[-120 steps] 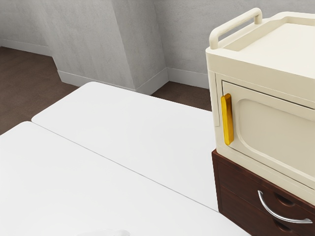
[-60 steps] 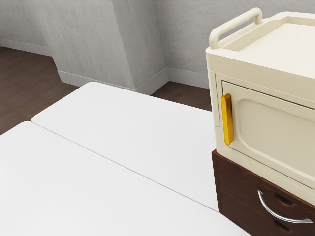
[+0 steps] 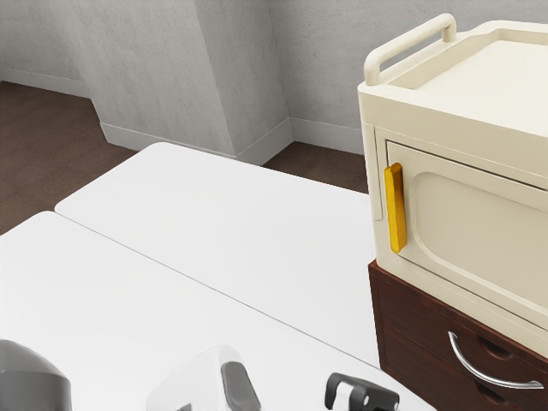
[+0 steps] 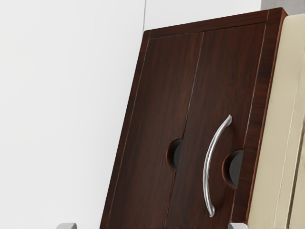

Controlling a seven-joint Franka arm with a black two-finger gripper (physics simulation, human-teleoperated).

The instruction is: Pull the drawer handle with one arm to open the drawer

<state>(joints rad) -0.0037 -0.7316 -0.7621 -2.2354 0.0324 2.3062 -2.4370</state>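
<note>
My gripper [image 3: 361, 393] is partly in view at the exterior view's lower edge, to the left of the dark wooden drawer unit [image 3: 402, 321] and apart from it. In the wrist view, the tips of the gripper [image 4: 152, 226] stand wide apart at the lower edge, so it is open. A curved silver handle [image 3: 475, 371] is fixed on the upper drawer front; the wrist view has the same handle [image 4: 206, 174] ahead of the fingers, untouched. Both drawer fronts sit flush in the unit, shut.
A cream cabinet [image 3: 462, 111] with a yellow door handle [image 3: 395, 208] stands on top of the drawer unit. The white table [image 3: 214, 240] stretches leftward from the unit in the exterior view. Grey walls [image 3: 317, 60] rise behind.
My arm and gripper have come up into the exterior view's lower edge, where half a second ago neither was visible. The drawer unit, its handle and the cabinet have not moved.
</note>
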